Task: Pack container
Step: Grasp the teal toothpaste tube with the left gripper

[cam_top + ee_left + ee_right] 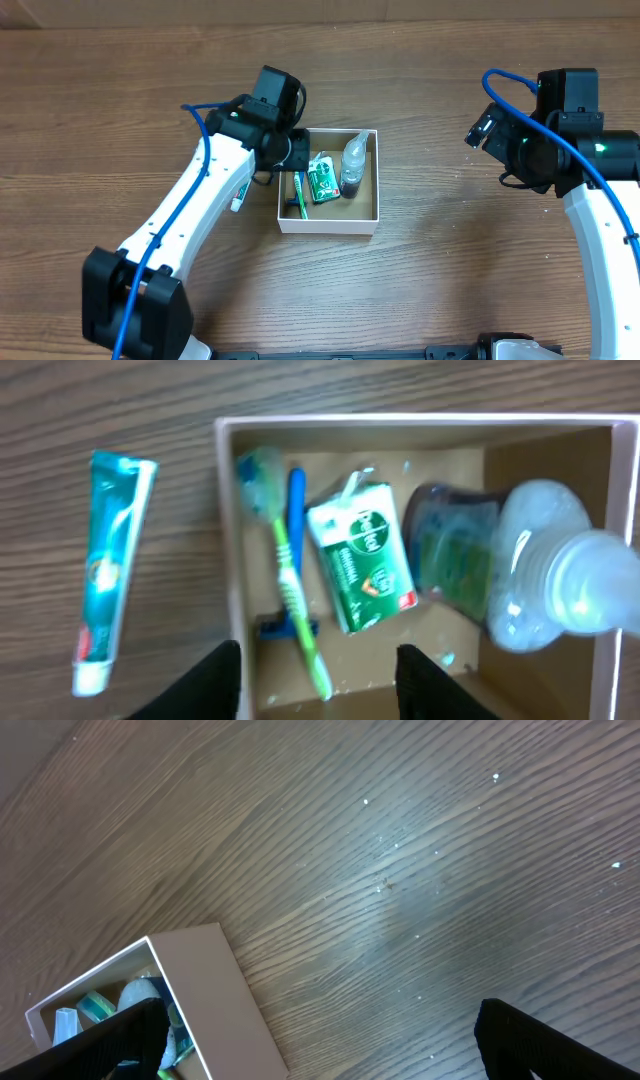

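We see the left arm [190,205] reaching up from the lower left across the tabletop [450,285], its wrist bent so the left claw [288,150] hangs over the upper left corner of the container [328,227]. In the left wrist view the left claw [320,685] has its two dark fingers [215,682] spread apart; one sits outside the container's [400,422] left wall, the other over its brown inside, and they grip nothing. Inside the container lie a green toothbrush [290,595], a blue razor [296,510], a green packet [362,555] and a clear bottle [530,560], which lies tilted towards the right wall. A toothpaste tube [110,570] lies on the tabletop just left of the container, outside it. The right arm [600,240] rises along the right edge, well apart from the container, with the right claw [482,130] turned leftwards. From its own camera the right claw [320,1050] is wide apart and empty above bare wood, with the container [215,995] in the lower left corner.
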Motion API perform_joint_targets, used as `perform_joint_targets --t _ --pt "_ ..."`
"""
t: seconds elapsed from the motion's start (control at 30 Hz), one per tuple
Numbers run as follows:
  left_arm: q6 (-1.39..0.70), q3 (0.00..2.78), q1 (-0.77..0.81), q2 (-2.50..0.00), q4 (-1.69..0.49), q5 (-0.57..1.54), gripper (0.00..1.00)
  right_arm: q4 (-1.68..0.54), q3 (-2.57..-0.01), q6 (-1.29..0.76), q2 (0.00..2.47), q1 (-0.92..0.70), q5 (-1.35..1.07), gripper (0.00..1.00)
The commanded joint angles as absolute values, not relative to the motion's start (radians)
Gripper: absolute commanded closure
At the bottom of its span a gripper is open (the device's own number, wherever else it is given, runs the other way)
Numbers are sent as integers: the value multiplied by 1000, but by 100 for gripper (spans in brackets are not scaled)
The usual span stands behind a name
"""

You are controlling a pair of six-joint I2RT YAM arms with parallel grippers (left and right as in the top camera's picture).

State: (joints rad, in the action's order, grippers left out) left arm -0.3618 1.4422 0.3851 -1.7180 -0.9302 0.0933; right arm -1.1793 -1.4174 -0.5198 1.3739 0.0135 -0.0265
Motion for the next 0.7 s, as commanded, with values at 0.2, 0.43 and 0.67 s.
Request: perform_joint_targets --t 0.2,0.43,0.67 --pt "-147 1466 143 -1733 -1028 -22 37 -1176 -1431 -521 1374 18 -28 0" --pt "98 1467 132 -1976 -1015 88 32 -1176 -1431 -521 1374 18 -28 0" --pt "99 1467 133 -2108 -990 71 44 -1176 -1431 -521 1374 18 -28 0"
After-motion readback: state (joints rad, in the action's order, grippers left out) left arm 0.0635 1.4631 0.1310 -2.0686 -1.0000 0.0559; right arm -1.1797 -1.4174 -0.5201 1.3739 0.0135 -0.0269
